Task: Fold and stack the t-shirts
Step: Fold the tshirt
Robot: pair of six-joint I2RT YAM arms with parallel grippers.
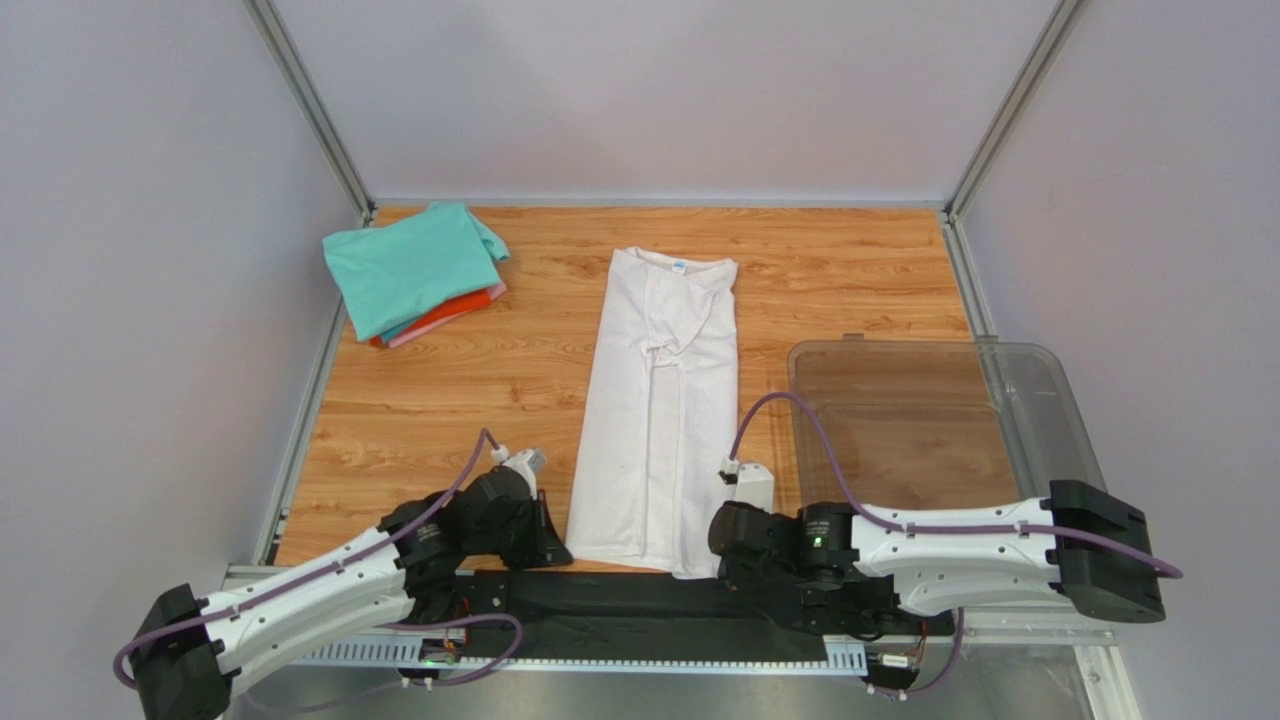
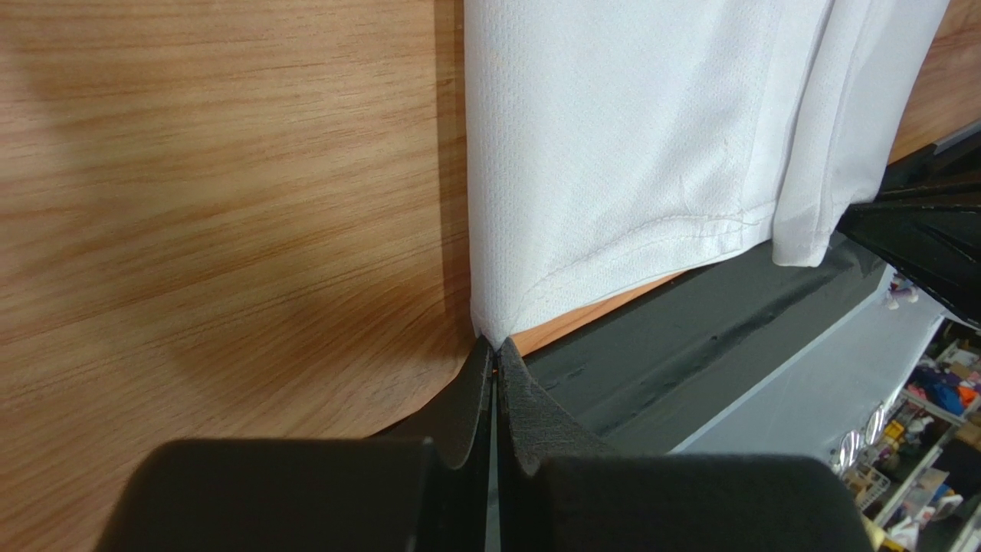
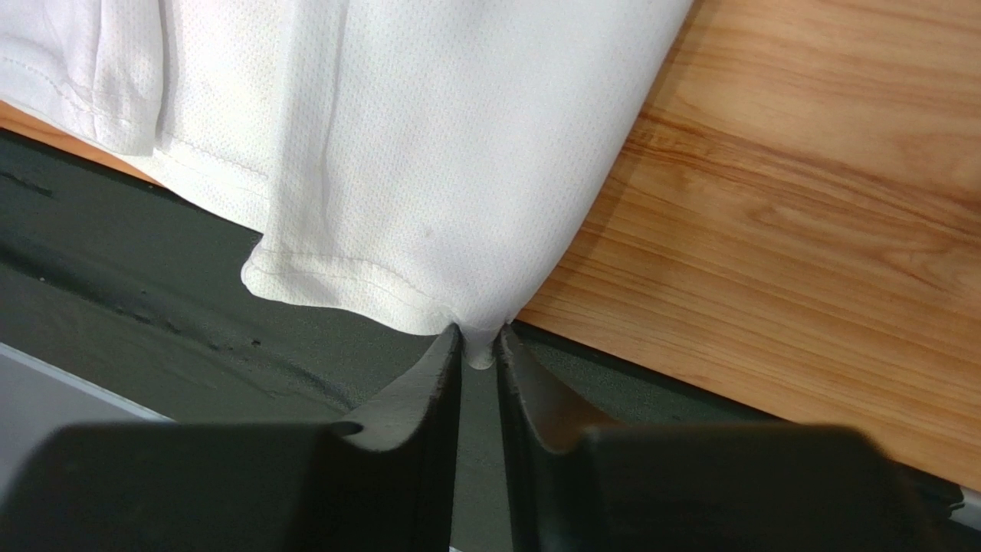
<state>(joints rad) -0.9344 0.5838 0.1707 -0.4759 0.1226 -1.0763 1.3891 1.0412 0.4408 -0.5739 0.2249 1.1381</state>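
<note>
Left fingers point(image 2: 466, 403): shut, pinching white t-shirt point(image 1: 661, 405) hem corner
Right fingers point(image 3: 428, 385): nipped on other hem corner
Position: folded lengthwise, mid counter point(image 1: 436, 405)
Neck label point(image 1: 679, 270): blue, unreadable
Stack point(image 1: 413, 270): teal topmost, far left

clear bin point(image 1: 1052, 428), wooden table point(image 1: 451, 405)

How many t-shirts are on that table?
4. A white t-shirt lies in the middle; a teal t-shirt tops a folded pile at the far left, with an orange-red t-shirt and a pink t-shirt edging out beneath. The pile may hide more.
</note>
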